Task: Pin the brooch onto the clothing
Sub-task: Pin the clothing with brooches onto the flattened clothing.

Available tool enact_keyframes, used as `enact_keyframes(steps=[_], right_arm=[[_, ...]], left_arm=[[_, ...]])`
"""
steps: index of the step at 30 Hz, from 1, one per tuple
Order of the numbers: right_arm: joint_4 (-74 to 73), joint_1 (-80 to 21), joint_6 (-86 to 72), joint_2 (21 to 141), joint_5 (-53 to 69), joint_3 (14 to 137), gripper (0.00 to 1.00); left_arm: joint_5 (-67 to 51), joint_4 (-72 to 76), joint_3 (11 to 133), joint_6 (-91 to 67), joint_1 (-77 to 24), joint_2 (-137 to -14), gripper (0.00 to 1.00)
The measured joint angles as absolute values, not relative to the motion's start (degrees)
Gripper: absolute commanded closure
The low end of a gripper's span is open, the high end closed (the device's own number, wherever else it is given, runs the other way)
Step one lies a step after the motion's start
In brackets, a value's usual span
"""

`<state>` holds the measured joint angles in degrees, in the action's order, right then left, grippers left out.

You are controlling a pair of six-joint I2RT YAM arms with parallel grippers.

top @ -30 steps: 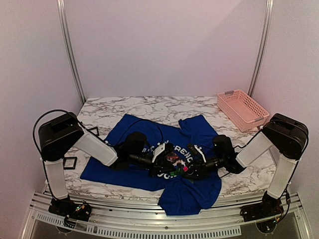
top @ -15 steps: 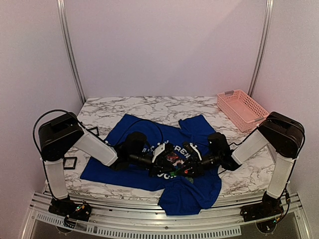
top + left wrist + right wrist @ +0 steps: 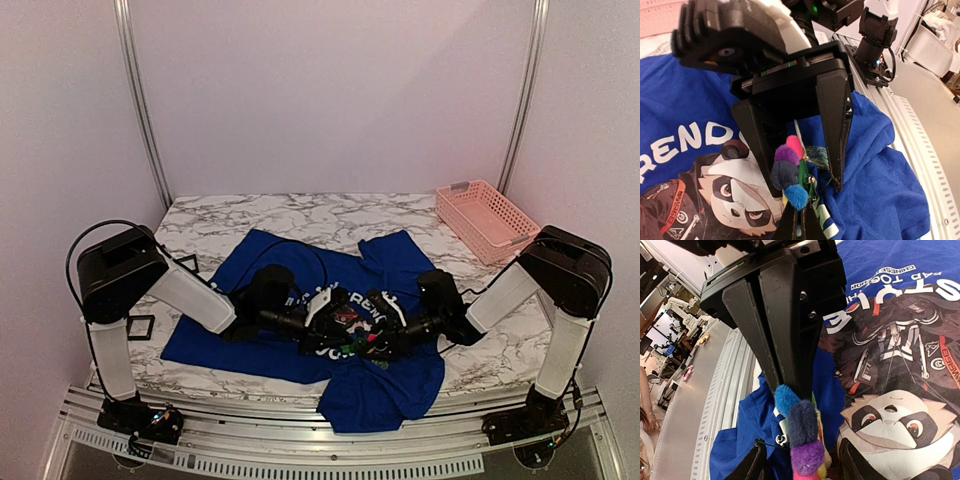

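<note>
The blue T-shirt (image 3: 215,340) lies spread on the marble table, its panda print (image 3: 735,192) facing up. The brooch (image 3: 362,343) is a flower of fuzzy blue, navy, purple and pink petals (image 3: 790,170) with a metal clasp (image 3: 780,440) behind it. It stands over a raised fold of shirt beside the print. My left gripper (image 3: 801,212) is shut on the brooch's lower edge. From the opposite side my right gripper (image 3: 800,460) stands open, one finger on each side of the brooch (image 3: 802,435), with gaps showing. Both grippers meet at the shirt's chest (image 3: 350,340).
A pink lattice basket (image 3: 487,220) stands at the back right corner. Two small black frame holders (image 3: 141,327) (image 3: 186,263) lie on the marble left of the shirt. One of the shirt's sleeves hangs over the front rail (image 3: 380,410).
My right arm has shifted a little left, bringing its open fingers closer around the brooch. The left arm and its grip have stayed still.
</note>
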<state>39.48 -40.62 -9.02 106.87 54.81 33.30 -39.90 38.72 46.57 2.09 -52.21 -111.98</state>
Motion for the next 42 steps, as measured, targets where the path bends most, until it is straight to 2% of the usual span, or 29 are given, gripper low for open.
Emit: enact_keyframes(steps=[27, 32, 42], right_arm=[[35.29, -41.25, -9.17, 107.24, 52.34, 35.92, 0.63], [35.62, -41.32, -10.41, 107.24, 52.01, 35.81, 0.52], [37.54, -43.22, -10.55, 104.90, 48.82, 33.08, 0.47]], left_arm=[[-40.51, 38.72, 46.63, 2.11, -52.21, -111.98, 1.00], [-40.51, 38.74, 46.65, 2.11, -52.21, -111.98, 1.00], [-40.73, 38.74, 46.65, 2.11, -52.21, -111.98, 1.00]])
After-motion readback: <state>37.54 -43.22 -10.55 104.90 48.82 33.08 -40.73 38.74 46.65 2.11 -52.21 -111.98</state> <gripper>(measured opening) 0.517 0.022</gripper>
